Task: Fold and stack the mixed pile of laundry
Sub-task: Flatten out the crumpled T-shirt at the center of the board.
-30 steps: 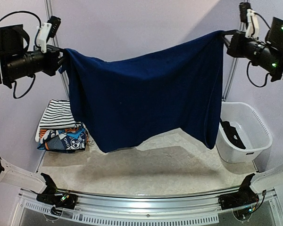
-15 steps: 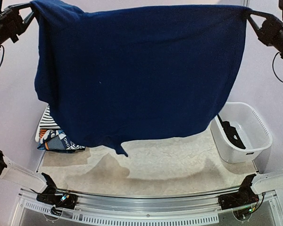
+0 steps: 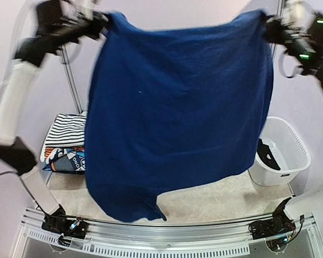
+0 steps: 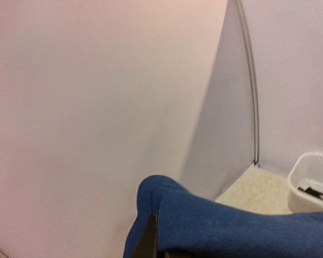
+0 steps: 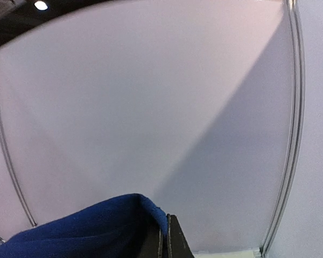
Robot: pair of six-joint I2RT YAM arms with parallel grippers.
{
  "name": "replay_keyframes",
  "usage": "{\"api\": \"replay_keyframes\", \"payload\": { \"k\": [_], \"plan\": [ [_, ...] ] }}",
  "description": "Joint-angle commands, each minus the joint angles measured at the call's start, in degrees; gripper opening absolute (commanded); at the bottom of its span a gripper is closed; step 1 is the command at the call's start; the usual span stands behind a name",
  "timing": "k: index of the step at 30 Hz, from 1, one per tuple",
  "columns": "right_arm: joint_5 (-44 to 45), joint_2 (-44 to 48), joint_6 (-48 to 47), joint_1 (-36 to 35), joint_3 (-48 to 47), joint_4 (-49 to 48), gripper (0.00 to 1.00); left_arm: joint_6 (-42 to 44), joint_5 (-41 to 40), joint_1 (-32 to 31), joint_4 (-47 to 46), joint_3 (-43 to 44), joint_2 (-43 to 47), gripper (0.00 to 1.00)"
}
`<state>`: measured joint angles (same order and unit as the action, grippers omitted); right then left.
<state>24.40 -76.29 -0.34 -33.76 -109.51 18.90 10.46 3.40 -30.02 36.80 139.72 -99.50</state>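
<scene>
Your two arms hold a navy blue garment (image 3: 177, 107) spread out high above the desk (image 3: 220, 199), like a sheet on a line. Your left gripper (image 3: 102, 22) is clamped tight on the cloth's upper left corner, and your right gripper (image 3: 266, 27) is pinched shut on the upper right corner. Both arms look blurred in the overhead view.

The cloth hangs flat and wide. Its lower left corner droops lowest, close to the near edge of the desk; you cannot tell whether it touches the surface.

At the far left of the desk lies a folded black-and-white striped garment (image 3: 64, 133). A blue cartoon-print garment (image 3: 62, 159) with orange bits lies just in front of it, touching it. The hanging cloth partly hides both.

At the far right stands a white tub (image 3: 290, 141) with a black garment (image 3: 266, 156) inside.

From the left wrist, the navy cloth (image 4: 231, 226) bunches over the closed gripper (image 4: 151, 244), with the tub (image 4: 312, 177) beyond. From the right wrist, the cloth (image 5: 86, 231) folds over the closed gripper (image 5: 167, 239) against a plain wall.
</scene>
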Motion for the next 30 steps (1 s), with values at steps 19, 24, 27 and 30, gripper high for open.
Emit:
{"api": "replay_keyframes", "payload": {
  "k": [19,24,27,30],
  "plan": [
    [-18.01,-47.56,17.73,15.55,-14.64,22.05,0.91,-19.66,-10.25,4.12,13.99,-7.6,-29.81,1.0],
    [-29.89,-41.31,19.05,13.66,0.51,12.99,0.85,-22.21,-9.11,-0.53,13.65,-24.82,-20.56,0.97],
    [-33.83,-40.2,18.98,11.92,4.32,10.77,0.81,-24.21,-7.54,-2.71,12.47,-34.79,-16.23,0.94],
    [-38.66,-42.49,20.07,10.39,3.67,10.21,0.76,-26.55,-6.69,-4.69,11.47,-41.91,-13.48,0.92]
  ]
}}
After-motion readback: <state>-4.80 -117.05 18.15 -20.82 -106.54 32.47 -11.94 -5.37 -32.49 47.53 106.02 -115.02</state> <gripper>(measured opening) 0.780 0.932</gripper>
